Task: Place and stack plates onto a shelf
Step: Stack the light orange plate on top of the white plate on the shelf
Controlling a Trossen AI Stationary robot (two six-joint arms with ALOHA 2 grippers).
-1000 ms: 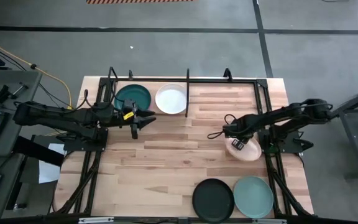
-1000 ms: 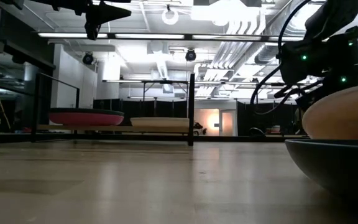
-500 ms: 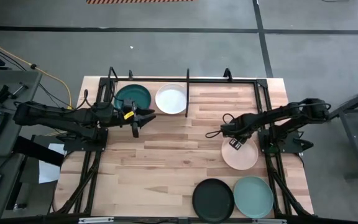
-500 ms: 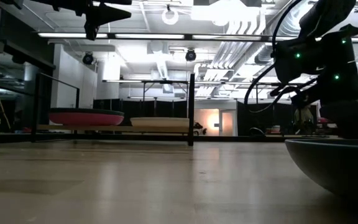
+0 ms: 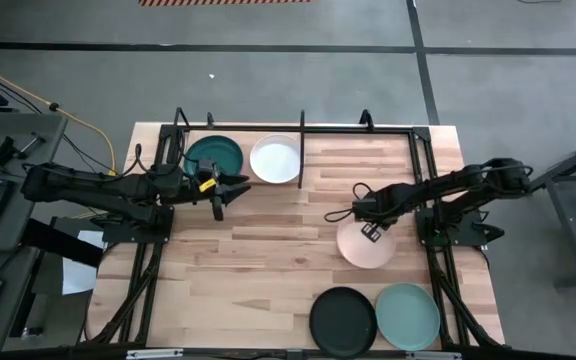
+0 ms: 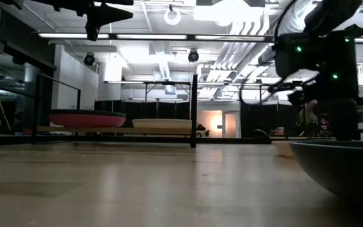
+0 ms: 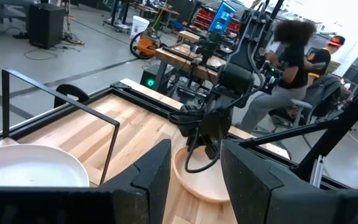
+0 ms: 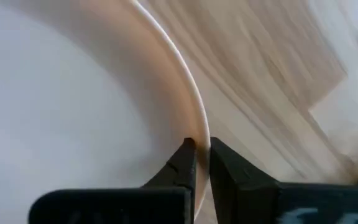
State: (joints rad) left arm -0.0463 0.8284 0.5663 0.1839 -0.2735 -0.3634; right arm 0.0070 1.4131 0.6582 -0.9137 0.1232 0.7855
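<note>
The right gripper [image 5: 370,222] is pinching the far rim of the pale peach plate [image 5: 364,245] right of centre on the counter [image 5: 268,270], risking slipping if lifted, while the left gripper's [image 5: 220,192] fingers are gaping near the shelf [image 5: 302,130]

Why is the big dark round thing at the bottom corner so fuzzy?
In the low view, that black plate sits too close to the camera, so it blurs; in the right wrist view the pale peach plate glares almost white.
</note>
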